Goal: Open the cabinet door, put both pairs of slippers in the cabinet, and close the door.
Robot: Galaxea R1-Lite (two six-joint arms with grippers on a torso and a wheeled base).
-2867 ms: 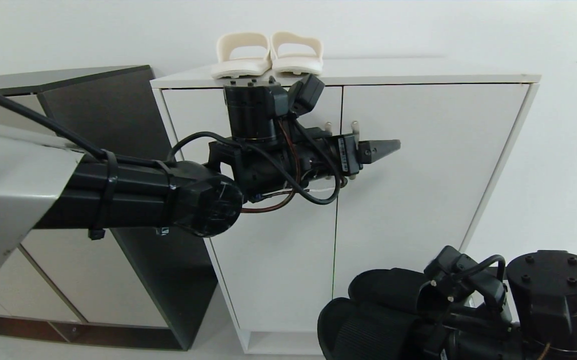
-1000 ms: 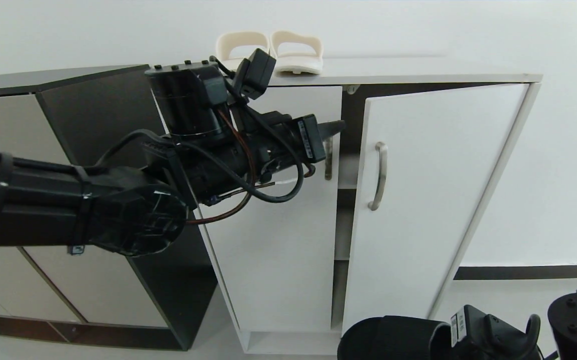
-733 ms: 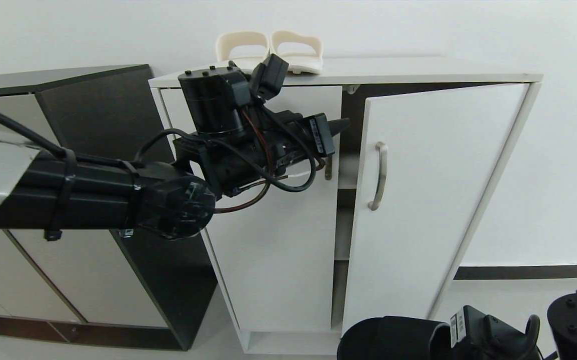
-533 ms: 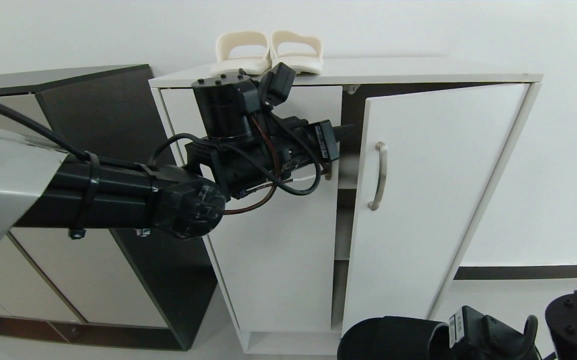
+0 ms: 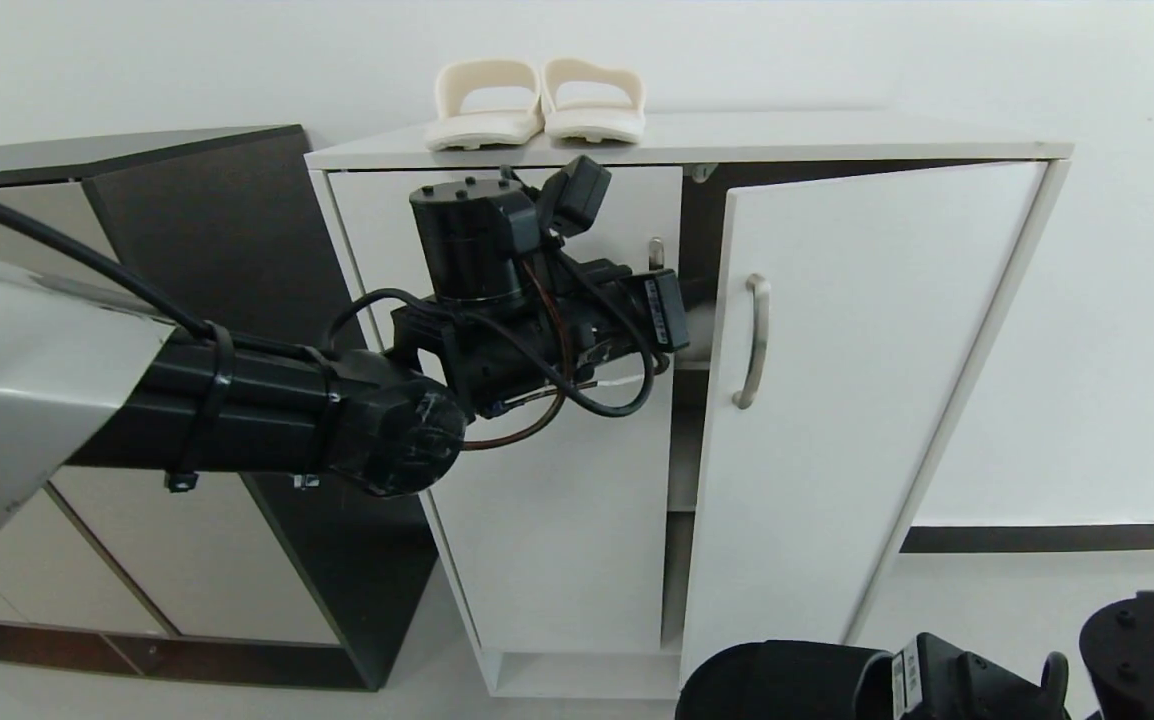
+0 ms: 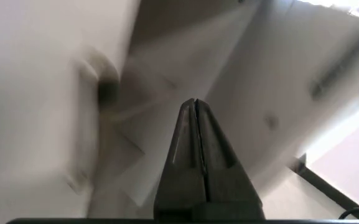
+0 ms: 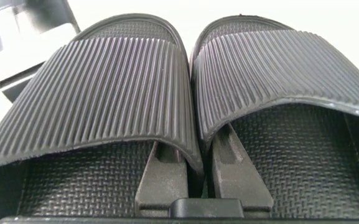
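The white cabinet (image 5: 837,135) has its right door (image 5: 867,380) swung partly open, leaving a dark gap beside the closed left door (image 5: 547,520). My left gripper (image 5: 699,290) is shut and empty, its tip in that gap at handle height; in the left wrist view the left gripper (image 6: 195,106) points into the cabinet interior. A cream pair of slippers (image 5: 537,100) sits on the cabinet top. Low in front of the open door, my right gripper (image 7: 201,177) is shut on the black ribbed slippers (image 7: 185,93), one finger inside each shoe. The black slippers (image 5: 777,680) show at the head view's lower edge.
A dark grey cabinet (image 5: 207,230) stands against the white cabinet's left side. The right door's metal handle (image 5: 752,340) faces me, and the left door's handle (image 5: 655,250) is just above my left wrist. A black baseboard (image 5: 1057,537) runs along the wall at the right.
The right door went from closed to partly open. My left arm drew back to the left, then came back right and down until its tip entered the gap. The black slippers dropped lower.
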